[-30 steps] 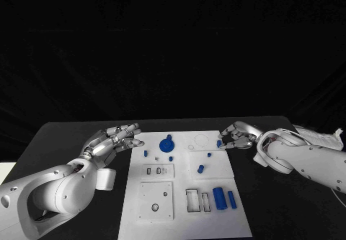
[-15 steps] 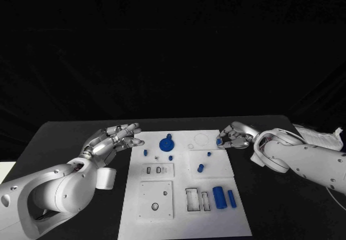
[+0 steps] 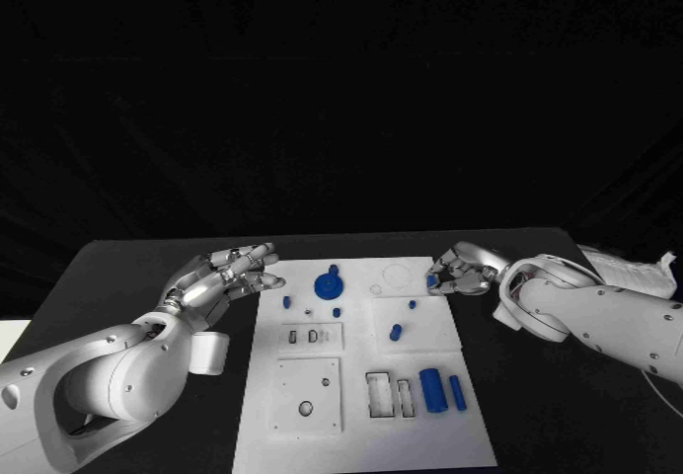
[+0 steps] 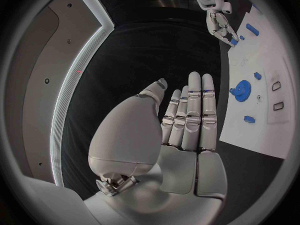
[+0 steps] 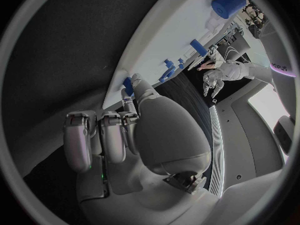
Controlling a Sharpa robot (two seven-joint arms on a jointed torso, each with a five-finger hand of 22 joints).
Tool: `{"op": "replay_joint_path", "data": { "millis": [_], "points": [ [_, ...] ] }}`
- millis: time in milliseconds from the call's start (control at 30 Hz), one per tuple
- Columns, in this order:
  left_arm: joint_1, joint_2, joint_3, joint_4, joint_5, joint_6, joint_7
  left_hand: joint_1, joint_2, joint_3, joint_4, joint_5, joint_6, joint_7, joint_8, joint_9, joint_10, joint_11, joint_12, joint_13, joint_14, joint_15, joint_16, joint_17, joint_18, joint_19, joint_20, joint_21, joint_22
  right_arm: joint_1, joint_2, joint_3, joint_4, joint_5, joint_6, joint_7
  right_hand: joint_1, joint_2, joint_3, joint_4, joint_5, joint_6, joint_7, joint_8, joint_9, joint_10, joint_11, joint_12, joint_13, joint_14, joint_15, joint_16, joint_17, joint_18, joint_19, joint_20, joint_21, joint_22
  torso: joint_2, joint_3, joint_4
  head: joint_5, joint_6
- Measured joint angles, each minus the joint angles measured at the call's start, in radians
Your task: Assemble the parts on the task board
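Blue part (image 3: pixel 431 281) — right hand's (image 3: pixel 463 269) pinch

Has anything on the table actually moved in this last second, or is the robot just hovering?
The right hand has edged slightly inward along the task board's far right edge, fingers at a small blue part there; whether it grips it is unclear. The left hand, the blue gear and the other parts stayed put.

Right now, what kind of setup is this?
Likely a robot lab test bench: a black table against a dark backdrop, a white task board with small blue parts, such as a blue gear, laid out for assembly practice.
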Motion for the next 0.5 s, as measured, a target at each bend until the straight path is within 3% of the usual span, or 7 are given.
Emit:
{"op": "replay_joint_path", "data": {
  "millis": [133,200,333,500],
  "points": [
    [0.0,0.0,0.0,0.0,0.0,0.0,0.0,0.0,0.0,0.002,-0.002,0.0,0.0,0.0,0.0,0.0,0.0,0.0,0.0,0.0,0.0,0.0,0.0,0.002,0.0,0.0,0.0,0.0,0.0,0.0,0.0,0.0,-0.001,0.0,0.0,0.0,-0.006,0.006,0.018,-0.004,0.0,0.022,-0.009,0.004,0.001,0.003,-0.011,0.004,0.0,-0.002,-0.006,0.0,0.0,0.0,0.0,0.0,0.0,0.0,0.0,0.0,0.0002,0.0,0.0],
    [0.0,0.0,0.0,0.0,0.0,0.0,0.0,0.0,0.0,0.002,-0.002,0.0,0.0,0.0,0.0,0.0,0.0,0.0,0.0,0.0,0.0,0.0,0.0,0.002,0.0,0.0,0.0,0.0,0.0,0.0,0.001,0.0,-0.001,0.0,-0.001,0.0,-0.008,0.008,0.032,-0.009,-0.006,0.04,-0.016,0.01,0.002,0.003,-0.019,0.006,-0.001,0.0,-0.011,0.0,0.0,0.0,0.0,-0.011,0.0,0.0,0.0,-0.0001,0.0002,0.001,-0.001],
    [0.0,0.0,0.0,0.0,0.0,0.0,-0.001,0.0,0.0,0.002,-0.002,0.0,0.0,0.0,0.0,0.0,0.0,0.0,0.0,0.0,0.0,0.0,0.0,0.002,0.0,0.0,0.0,0.0,0.0,0.0,0.002,0.001,0.002,0.0,-0.01,0.002,-0.005,0.016,0.064,-0.022,-0.014,0.044,-0.012,0.018,0.004,0.002,-0.034,0.008,-0.001,-0.002,-0.024,0.0,0.0,0.0,0.0,-0.022,0.0,0.0,0.0,-0.0001,-0.0001,0.002,-0.001],
    [0.0,0.0,0.0,0.0,0.0,0.001,-0.001,0.0,0.0,0.002,-0.002,0.0,0.0,0.0,0.0,0.0,0.0,0.0,0.0,0.0,0.0,0.0,0.0,0.002,0.0,0.0,0.0,0.0,0.0,0.0,0.0,0.008,0.029,0.004,-0.035,0.007,-0.015,0.029,0.08,-0.028,-0.009,0.044,-0.012,0.018,0.004,0.002,-0.038,0.017,0.0,-0.002,-0.031,0.004,0.0,0.0,0.0,-0.029,0.0,0.0,0.0,0.0,0.0002,0.003,-0.001]
  ]
}}
